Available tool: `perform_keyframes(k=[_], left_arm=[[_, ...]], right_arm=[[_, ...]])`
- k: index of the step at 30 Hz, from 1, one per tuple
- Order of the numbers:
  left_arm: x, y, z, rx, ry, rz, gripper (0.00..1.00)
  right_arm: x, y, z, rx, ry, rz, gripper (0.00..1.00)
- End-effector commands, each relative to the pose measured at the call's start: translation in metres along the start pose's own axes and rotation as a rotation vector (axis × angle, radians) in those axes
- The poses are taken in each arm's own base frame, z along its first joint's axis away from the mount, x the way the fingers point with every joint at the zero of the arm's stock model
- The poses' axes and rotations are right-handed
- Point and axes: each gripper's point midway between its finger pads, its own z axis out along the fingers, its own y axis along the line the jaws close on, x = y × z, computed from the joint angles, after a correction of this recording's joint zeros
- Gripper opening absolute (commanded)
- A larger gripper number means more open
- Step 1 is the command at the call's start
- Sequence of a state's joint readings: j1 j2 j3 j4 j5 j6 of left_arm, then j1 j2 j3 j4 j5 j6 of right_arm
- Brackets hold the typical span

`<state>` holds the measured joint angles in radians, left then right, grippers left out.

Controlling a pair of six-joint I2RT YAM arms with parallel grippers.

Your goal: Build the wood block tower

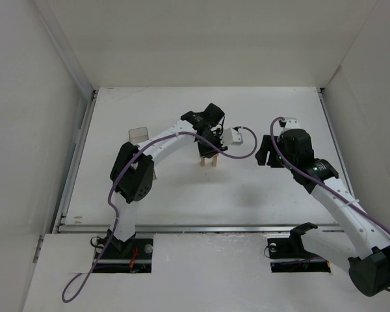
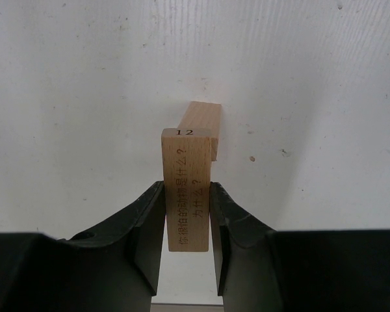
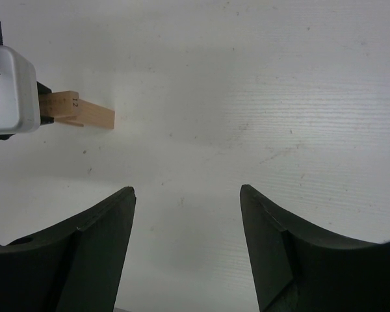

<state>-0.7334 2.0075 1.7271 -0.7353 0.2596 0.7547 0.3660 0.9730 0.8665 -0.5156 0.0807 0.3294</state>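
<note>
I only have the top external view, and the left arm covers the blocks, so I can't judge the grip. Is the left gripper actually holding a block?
Observer: Yes. In the left wrist view, the left gripper is shut on a wooden block, one finger against each long side.
Operator: Any marking to identify it?
Observer: The end nearer the camera reads 12, and printed characters run along its face.
Operator: And the right gripper?
Observer: In its own wrist view the right gripper is open, with nothing between its fingers.
</note>
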Motion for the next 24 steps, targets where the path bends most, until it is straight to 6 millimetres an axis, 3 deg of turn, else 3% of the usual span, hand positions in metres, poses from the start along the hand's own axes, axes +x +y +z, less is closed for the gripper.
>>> perform_keyframes(k=[1, 2, 9, 14, 18, 21, 22, 24], left_arm=[[-0.005, -0.001, -0.004, -0.003, -0.012, 0.026, 0.11], [-0.005, -0.001, -0.004, -0.003, -0.012, 0.026, 0.19], [-0.004, 0.0, -0.005, -0.01, -0.006, 0.026, 0.41], [-0.014, 0.006, -0.009, -0.039, -0.041, 0.018, 0.6], [-0.031, 0.01, -0.027, -0.059, -0.099, 0.008, 0.62], [-0.05, 0.013, -0.057, -0.106, -0.179, -0.008, 0.62], [-0.062, 0.013, -0.079, -0.133, -0.237, -0.03, 0.62], [-0.064, 0.022, -0.102, -0.187, -0.306, -0.108, 0.62]], right_arm=[[-0.009, 0.002, -0.002, -0.016, -0.045, 0.011, 0.71], [-0.009, 0.002, -0.002, -0.016, -0.045, 0.011, 0.71], [-0.007, 0.003, 0.0, -0.022, -0.033, 0.01, 0.74], [-0.007, 0.003, 0.0, -0.022, -0.033, 0.01, 0.74], [-0.007, 0.003, 0.0, -0.022, -0.033, 0.01, 0.77], [-0.006, -0.002, -0.003, 0.004, -0.033, 0.021, 0.9], [-0.014, -0.007, -0.004, 0.042, -0.062, 0.04, 1.0], [-0.024, -0.015, -0.011, 0.099, -0.095, 0.08, 1.0]])
